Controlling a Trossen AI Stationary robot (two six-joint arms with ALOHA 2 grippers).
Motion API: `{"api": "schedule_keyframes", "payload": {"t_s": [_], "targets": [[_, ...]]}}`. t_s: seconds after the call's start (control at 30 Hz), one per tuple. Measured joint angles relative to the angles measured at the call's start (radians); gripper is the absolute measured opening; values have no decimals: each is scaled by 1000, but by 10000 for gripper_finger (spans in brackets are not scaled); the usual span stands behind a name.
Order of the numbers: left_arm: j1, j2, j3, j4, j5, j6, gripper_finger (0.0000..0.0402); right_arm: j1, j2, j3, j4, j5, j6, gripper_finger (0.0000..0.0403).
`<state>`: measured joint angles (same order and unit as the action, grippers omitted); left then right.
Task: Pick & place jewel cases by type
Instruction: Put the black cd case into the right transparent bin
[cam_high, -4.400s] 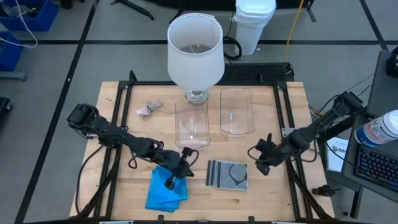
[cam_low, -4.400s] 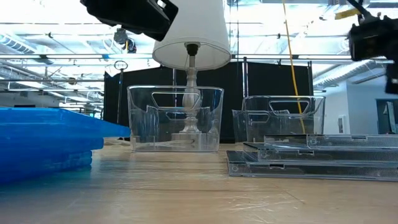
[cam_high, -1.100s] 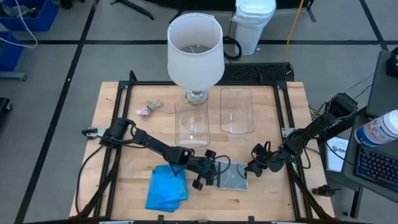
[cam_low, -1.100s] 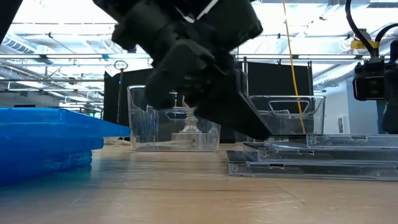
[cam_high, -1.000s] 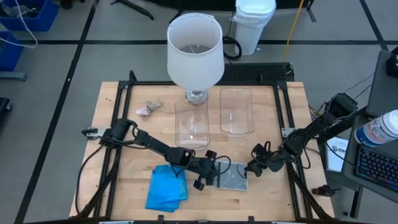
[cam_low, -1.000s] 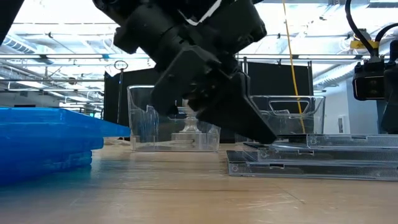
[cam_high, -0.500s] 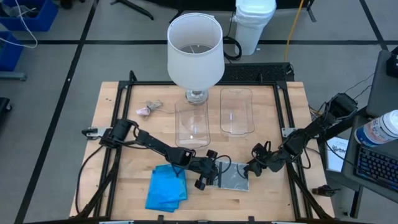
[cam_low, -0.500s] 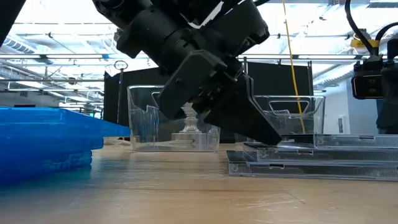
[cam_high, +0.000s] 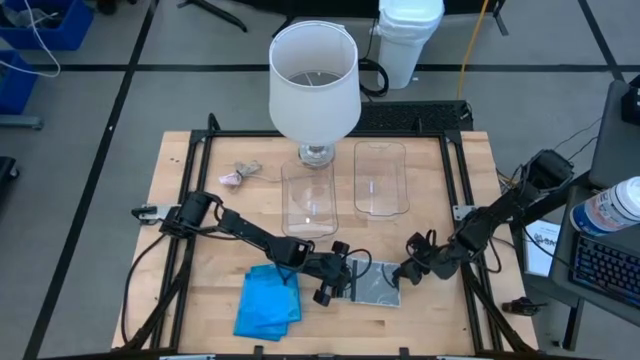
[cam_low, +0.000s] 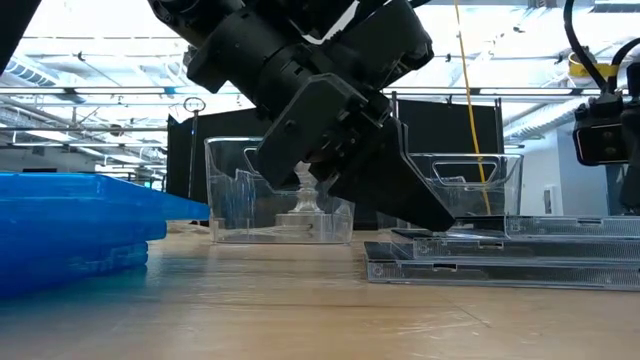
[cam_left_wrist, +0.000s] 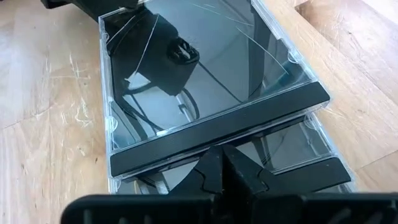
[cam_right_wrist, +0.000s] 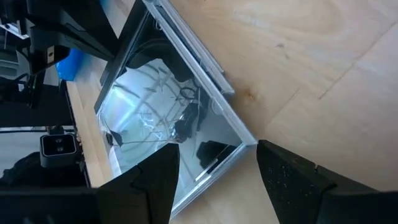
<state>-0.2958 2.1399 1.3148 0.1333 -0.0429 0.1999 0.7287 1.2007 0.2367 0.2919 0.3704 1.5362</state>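
Smoky grey jewel cases (cam_high: 372, 282) with dark spines; bright blue ones (cam_high: 267, 304).

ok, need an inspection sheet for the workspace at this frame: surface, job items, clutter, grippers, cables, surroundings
Surface: wooden table, bare grain, black frame around it.
Job's things: grey jewel cases stacked near the front edge; blue jewel cases stacked to their left.
Clutter: white-shaded lamp at the back; two clear tubs, both look empty; small pinkish lump at back left.
Grippers: left gripper at the grey stack's dark spine edge, jaws shut; right gripper at the stack's opposite edge, jaws open astride its corner.
Cables: black leads along the left arm; yellow cord on the floor behind.
Surroundings: white bin, blue crates, keyboard.
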Motion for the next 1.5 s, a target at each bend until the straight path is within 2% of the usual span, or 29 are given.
{"api": "schedule_keyframes", "payload": {"t_s": [0.27,0.4,0.53,0.63,0.97,1.07,1.23,1.5], "targets": [[0,-1,0,17,1,0,5,1,171,5,249,10,-6,205],[0,-1,0,22,0,1,18,1,179,3,293,4,-34,205],[0,-2,0,21,0,2,10,1,170,2,294,-4,-54,199],[0,-2,0,21,0,5,5,1,164,2,292,-5,-73,182],[-1,-2,0,21,1,16,32,1,163,0,295,-7,-132,102],[-1,-3,0,15,2,67,32,1,164,-1,319,-5,-174,82],[-10,-12,-1,-17,-12,132,33,0,165,-2,380,-2,-241,56],[-42,-85,-2,-110,-10,136,33,0,165,-2,513,-5,-343,29]]}}
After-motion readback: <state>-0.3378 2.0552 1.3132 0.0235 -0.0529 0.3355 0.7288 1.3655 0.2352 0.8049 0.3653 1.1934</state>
